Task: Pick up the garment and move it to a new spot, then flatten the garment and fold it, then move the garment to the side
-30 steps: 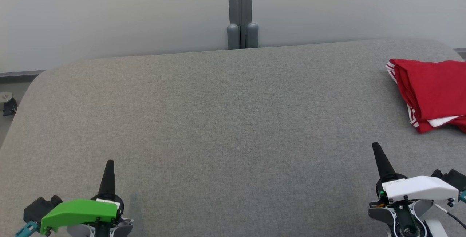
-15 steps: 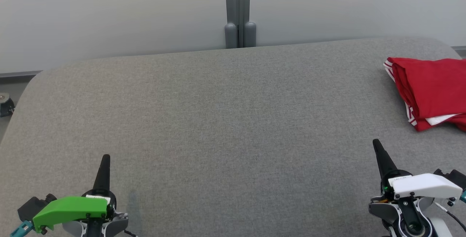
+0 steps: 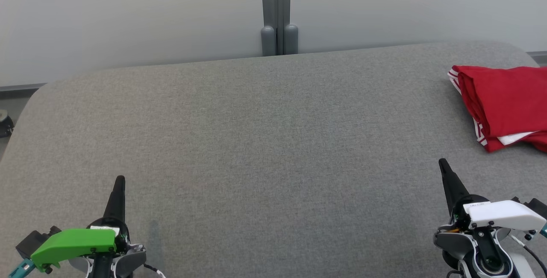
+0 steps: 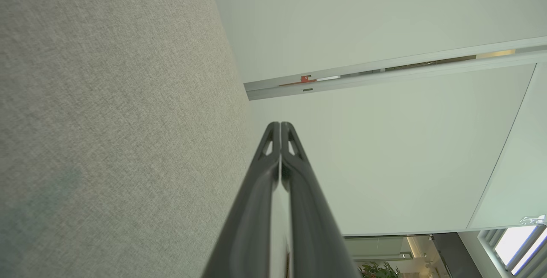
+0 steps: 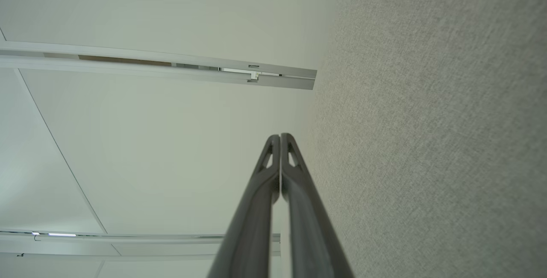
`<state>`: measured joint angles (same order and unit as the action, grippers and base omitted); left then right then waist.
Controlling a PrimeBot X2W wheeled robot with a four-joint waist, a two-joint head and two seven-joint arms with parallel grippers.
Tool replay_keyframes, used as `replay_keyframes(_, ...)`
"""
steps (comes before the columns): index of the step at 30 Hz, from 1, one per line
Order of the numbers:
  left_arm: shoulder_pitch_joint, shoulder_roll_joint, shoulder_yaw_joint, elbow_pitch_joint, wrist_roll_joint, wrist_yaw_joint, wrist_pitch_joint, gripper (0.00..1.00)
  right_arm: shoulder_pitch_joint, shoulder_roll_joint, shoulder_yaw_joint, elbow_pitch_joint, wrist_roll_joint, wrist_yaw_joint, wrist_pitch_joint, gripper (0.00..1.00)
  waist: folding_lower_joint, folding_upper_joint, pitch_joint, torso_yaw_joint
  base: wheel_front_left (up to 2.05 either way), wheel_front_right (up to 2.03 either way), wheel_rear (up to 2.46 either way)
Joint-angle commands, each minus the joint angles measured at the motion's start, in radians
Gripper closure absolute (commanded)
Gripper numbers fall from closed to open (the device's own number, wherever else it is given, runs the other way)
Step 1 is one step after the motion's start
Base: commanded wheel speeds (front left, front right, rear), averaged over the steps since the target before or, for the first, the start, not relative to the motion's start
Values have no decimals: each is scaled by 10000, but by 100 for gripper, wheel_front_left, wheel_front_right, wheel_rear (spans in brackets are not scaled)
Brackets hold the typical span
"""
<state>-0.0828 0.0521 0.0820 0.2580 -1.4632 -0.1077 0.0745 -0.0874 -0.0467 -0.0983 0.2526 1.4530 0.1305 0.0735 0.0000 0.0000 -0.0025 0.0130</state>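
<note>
Well, the folded garment (image 3: 506, 107) lay near the surface (image 3: 273, 141) edge.
Left claw (image 3: 119, 180) and right claw (image 3: 442, 163) were pressed together; a bump might push it off.

Open table (image 3: 256, 133) runs from the left edge past the middle; the garment (image 3: 508, 103) blocks the right edge, a wall (image 3: 128, 13) the far edge.

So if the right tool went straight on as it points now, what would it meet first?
Probably the wall behind the table. The right tool, shut, points over the table, and its line passes left of the garment. Depth is hard to judge.
</note>
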Motion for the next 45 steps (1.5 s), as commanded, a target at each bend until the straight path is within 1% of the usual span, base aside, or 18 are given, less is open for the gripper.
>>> replay_keyframes(1,-207,3,71,-81,-249,-90,62,100,-154,-48,-40,-82,224,5,73,100,0,0,4,-9,0,0,0)
replay_keyframes(22,-336,-21,364,-146,-1546,-275,436,100,-248,-54,-177,-104,1651,4,435,100,0,0,56,-129,0,0,0)
replay_keyframes(45,-315,-19,352,-139,-1518,-270,439,100,-243,-53,-173,-103,1630,4,438,100,0,0,56,-130,0,0,0)
